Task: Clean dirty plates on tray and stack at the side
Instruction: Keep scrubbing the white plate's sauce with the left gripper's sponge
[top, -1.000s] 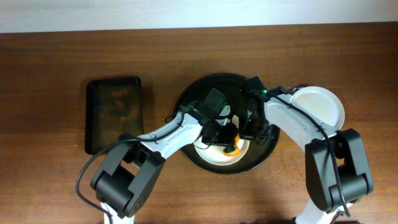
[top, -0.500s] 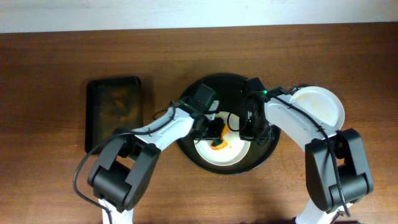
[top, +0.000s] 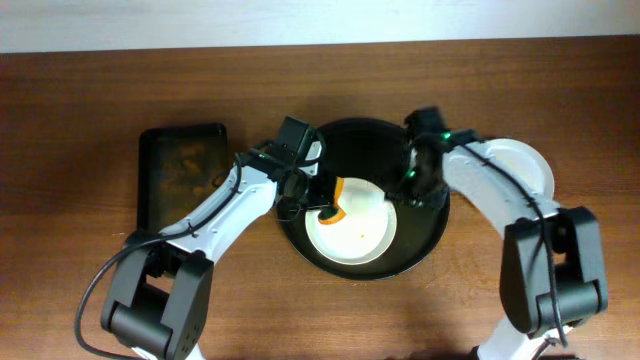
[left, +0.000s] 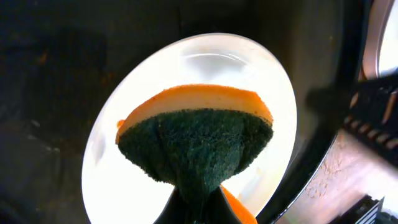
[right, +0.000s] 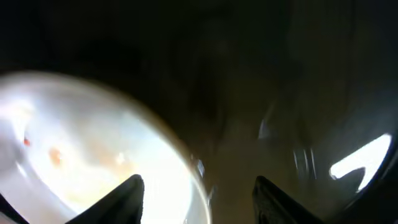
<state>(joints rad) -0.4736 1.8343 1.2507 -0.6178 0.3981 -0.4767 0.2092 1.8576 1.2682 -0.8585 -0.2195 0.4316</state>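
Observation:
One white plate (top: 355, 232) lies in the round black tray (top: 432, 232), with small orange specks left on it. My left gripper (top: 322, 198) is shut on a green-and-orange sponge (top: 336, 204) over the plate's upper left edge. In the left wrist view the sponge (left: 196, 140) hangs orange side down above the plate (left: 134, 186). My right gripper (top: 404, 192) stands open at the plate's right rim. In its own view the right gripper (right: 202, 199) has the plate's edge (right: 93, 149) below its gap and touches nothing.
A second white plate (top: 522, 172) rests on the table just right of the tray, partly under my right arm. A dark rectangular tray (top: 182, 185) lies at the left. Brown tabletop surrounds everything.
My right gripper has opened, let go of the plate's rim and drawn back a little. My left gripper has carried the sponge from the plate's middle up and left to its edge.

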